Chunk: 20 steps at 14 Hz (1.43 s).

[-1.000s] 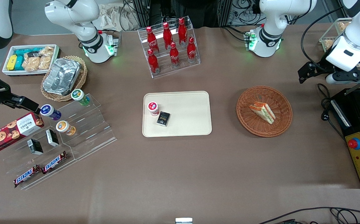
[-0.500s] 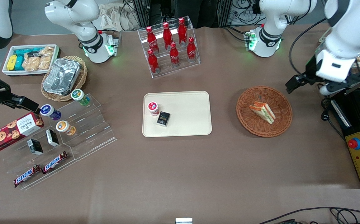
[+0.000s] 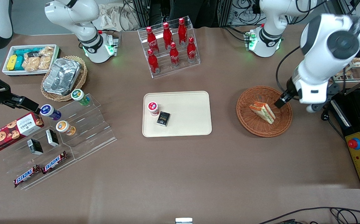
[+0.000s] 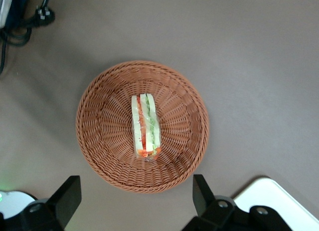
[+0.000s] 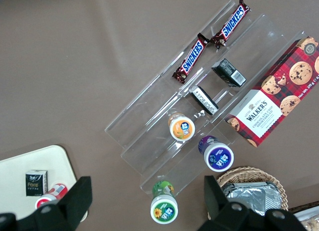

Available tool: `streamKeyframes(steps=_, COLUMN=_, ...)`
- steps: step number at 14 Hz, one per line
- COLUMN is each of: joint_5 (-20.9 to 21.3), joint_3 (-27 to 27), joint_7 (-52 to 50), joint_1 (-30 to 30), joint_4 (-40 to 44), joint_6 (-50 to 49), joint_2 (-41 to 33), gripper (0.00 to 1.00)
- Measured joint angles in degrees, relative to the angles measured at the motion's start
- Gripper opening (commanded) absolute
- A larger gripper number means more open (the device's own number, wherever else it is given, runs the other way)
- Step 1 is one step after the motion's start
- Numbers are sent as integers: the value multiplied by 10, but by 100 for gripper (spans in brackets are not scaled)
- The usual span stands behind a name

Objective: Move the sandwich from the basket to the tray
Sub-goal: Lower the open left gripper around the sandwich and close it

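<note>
Gripper above the basket, sandwich lying in it, fingers spread wide.

The gripper hangs over the basket, over its rim toward the working arm's end of the table; in the wrist view its two dark fingers stand well apart with nothing between them, clear of the wicker. The sandwich lies on its side near the middle of the basket, touching only the woven floor; seen from the wrist, the sandwich shows its red and green filling stripes between pale bread. The tray sits at the middle of the table, well apart from the basket, and carries a red-capped jar and a small black box just beside each other near the tray's edge toward the parked arm's end.
</note>
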Motion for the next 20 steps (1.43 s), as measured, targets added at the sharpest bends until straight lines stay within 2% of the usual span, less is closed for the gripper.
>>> streamKeyframes(steps=3, joint_5=2, joint_3=-4, joint_7=-36, joint_1=0, joint_4=-2, joint_6=22, joint_2=45, gripper=99)
streamKeyframes(steps=6, joint_5=2, joint_3=-5, joint_7=-57, joint_1=0, joint_4=-39, joint_6=95, joint_2=68, gripper=99)
streamKeyframes(steps=11, joint_5=2, joint_3=-5, joint_7=-65, joint_1=0, joint_4=-140, joint_6=203, joint_2=74, gripper=99)
streamKeyframes(steps=20, joint_5=2, joint_3=-4, joint_7=-65, joint_1=2, joint_4=-236, joint_6=325, joint_2=74, gripper=99)
